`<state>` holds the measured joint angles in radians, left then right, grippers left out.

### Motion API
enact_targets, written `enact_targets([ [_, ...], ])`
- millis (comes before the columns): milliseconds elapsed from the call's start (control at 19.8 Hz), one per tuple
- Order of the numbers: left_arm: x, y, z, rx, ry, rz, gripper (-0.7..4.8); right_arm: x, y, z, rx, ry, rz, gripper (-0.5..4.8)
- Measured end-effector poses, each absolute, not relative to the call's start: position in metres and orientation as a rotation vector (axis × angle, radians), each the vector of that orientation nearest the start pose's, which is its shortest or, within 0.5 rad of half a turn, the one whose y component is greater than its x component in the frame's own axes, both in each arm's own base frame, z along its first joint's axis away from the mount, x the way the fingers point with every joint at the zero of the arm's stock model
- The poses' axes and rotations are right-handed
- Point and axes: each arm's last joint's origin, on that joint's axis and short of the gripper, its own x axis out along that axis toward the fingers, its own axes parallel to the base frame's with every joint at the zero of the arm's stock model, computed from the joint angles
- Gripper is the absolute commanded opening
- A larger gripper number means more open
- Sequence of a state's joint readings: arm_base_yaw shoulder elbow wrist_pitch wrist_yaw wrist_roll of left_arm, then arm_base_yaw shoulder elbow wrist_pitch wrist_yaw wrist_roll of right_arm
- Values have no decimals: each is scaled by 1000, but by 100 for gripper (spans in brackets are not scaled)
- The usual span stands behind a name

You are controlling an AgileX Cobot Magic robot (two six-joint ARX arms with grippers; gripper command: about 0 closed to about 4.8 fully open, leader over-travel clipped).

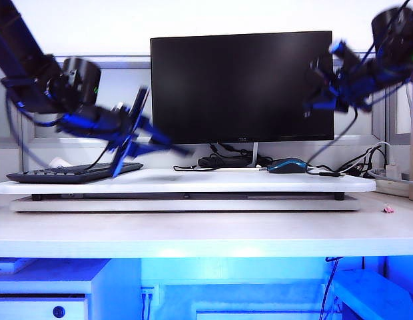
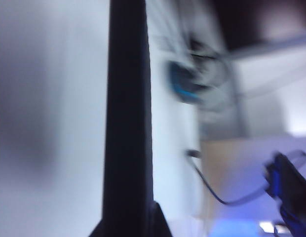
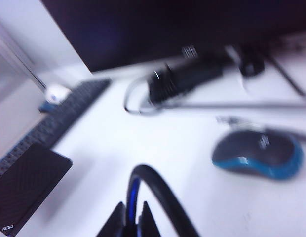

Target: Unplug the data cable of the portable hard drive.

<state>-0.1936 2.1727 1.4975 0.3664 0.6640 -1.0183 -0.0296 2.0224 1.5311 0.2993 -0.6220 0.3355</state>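
My left gripper [image 1: 123, 133] hangs blurred above the keyboard's right end, shut on the portable hard drive [image 1: 136, 115], which is held roughly flat. In the left wrist view the drive [image 2: 127, 123] shows edge-on as a dark slab running out from the gripper [image 2: 128, 224]. The right wrist view shows its textured black face [image 3: 29, 185]. My right gripper [image 1: 314, 90] is high at the right, in front of the monitor's edge, shut [image 3: 132, 215] on the data cable [image 3: 158, 190], a black loop. The cable [image 2: 212, 190] ends in a small plug [image 2: 192, 153] apart from the drive.
A black monitor [image 1: 241, 87] stands at the back of the raised white board [image 1: 186, 181]. A black keyboard [image 1: 66, 175] lies at the left, a black-and-blue mouse [image 1: 286, 165] at the right. A black adapter with cords [image 1: 223, 161] lies under the monitor; more cords [image 1: 366, 163] pile far right.
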Motion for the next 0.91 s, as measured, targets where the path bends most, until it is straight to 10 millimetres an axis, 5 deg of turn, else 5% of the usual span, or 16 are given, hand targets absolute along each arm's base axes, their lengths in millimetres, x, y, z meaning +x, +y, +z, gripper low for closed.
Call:
enact_targets([
  [51, 472, -109, 185, -1021, 724, -595, 335, 472, 3, 257, 392, 295, 545, 406],
  [101, 473, -108, 185, -1019, 716, -592, 407, 473, 3, 256, 396, 299, 527, 425],
  [253, 475, -107, 190, -1009, 688, -604, 421, 479, 0, 264, 422, 320, 479, 479],
  [354, 475, -105, 190, -1022, 703, -605, 478, 482, -5, 266, 445, 391, 438, 479],
  [759, 471, -107, 186, -1126, 852, -638, 479, 474, -18, 237, 657, 815, 271, 479],
  [911, 468, -108, 198, -1102, 845, -692, 479, 466, -15, 234, 648, 899, 332, 479],
])
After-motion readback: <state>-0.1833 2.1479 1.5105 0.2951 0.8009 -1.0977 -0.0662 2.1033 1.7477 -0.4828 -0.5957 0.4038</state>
